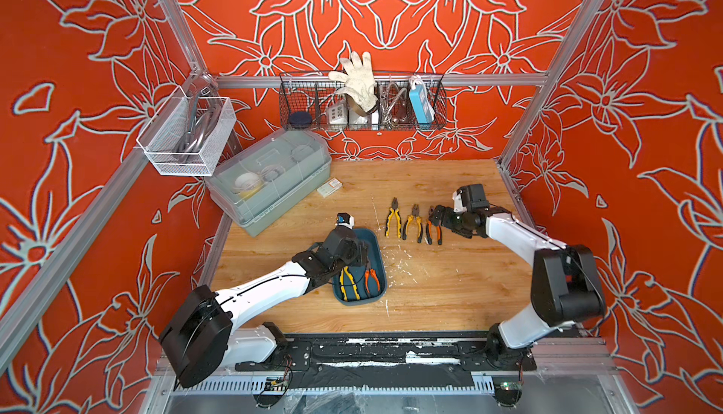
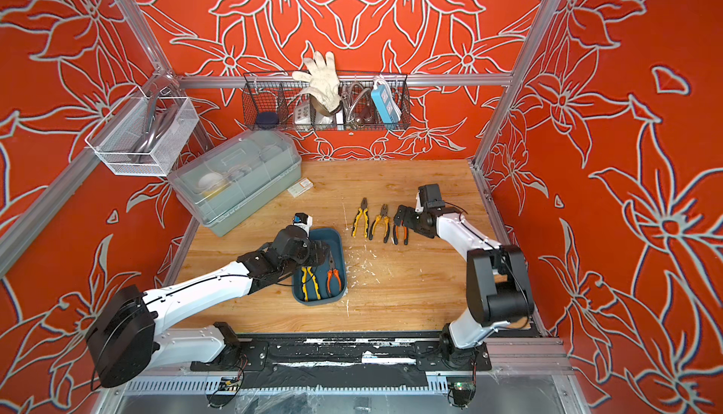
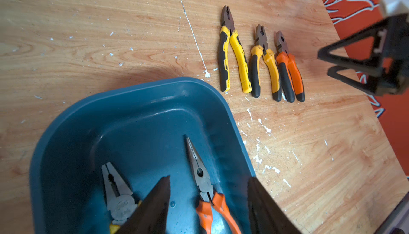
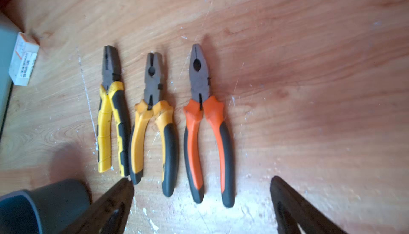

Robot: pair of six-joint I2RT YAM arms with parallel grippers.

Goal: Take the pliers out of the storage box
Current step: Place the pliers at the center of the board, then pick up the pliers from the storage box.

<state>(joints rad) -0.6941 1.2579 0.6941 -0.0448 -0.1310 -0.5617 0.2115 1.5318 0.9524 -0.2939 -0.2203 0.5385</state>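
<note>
**Now two pliers are lying in the box, with the left arm over them**

In both top views, the box (image 1: 372, 239) is sitting on the surface (image 1: 450, 294) beside the left arm. It is holding yellow pliers (image 1: 348, 285) and long-nose pliers (image 1: 371, 281) side by side. Their long axes are running along the box's length, noses pointing away from the robot. The left end effector (image 1: 364, 255) is hovering over the box. The right end effector (image 1: 438, 216) is hanging well apart from it, over the row (image 1: 413, 222) of three pliers already lying out on the surface.

From the left wrist, the left end effector (image 3: 209, 178) is standing with its jaws apart and empty. The long-nose pliers (image 3: 205, 188) are lying straight ahead between the jaws, handles nearest. The yellow pliers (image 3: 118, 197) are lying just outside one finger.

From the right wrist, the right end effector (image 4: 202, 181) is gaping wide and gripping nothing, above the handle ends of the row (image 4: 153, 122).

Judging from this, the left arm is the nearer one. A straight descent onto the long-nose pliers, closing across their axis, is looking like the coming move.
</note>
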